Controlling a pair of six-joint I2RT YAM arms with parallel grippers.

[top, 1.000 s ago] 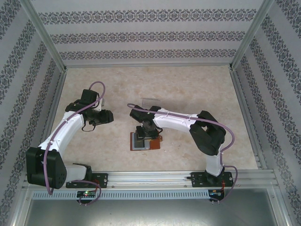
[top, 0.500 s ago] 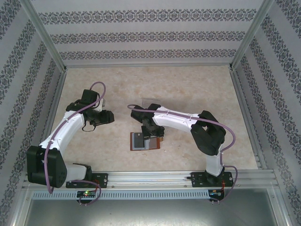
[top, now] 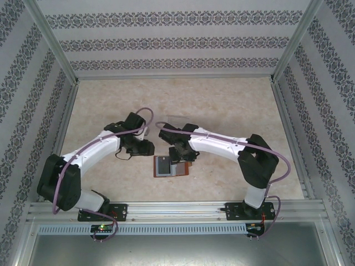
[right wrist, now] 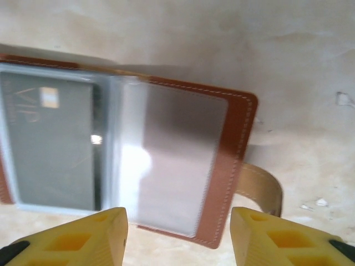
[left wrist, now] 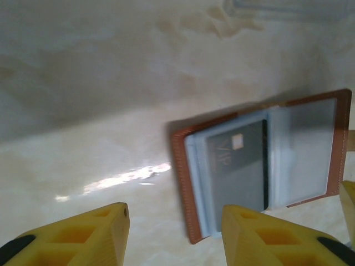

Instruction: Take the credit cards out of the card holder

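The card holder [top: 177, 170] lies open and flat on the table, reddish-brown with a strap tab [right wrist: 260, 185] on its right. A dark credit card [left wrist: 238, 166] [right wrist: 50, 144] sits in the left clear sleeve, and the right sleeve is empty. My left gripper [top: 146, 148] [left wrist: 172, 235] hangs open just left of the holder, whose near left corner lies ahead of its fingers. Over the holder's right half and above it, my right gripper [top: 180, 156] [right wrist: 177, 238] is open and holds nothing.
A clear plastic tray [top: 177, 119] [left wrist: 277, 8] rests on the table behind the holder. Patterned walls and metal posts close in the beige table [top: 233, 105] on three sides. The two wrists are close together, only the right one over the holder.
The left arm has swung right and stretched out, bringing its gripper from the left side of the table up beside the holder. The right gripper has shifted slightly; the holder has stayed put.
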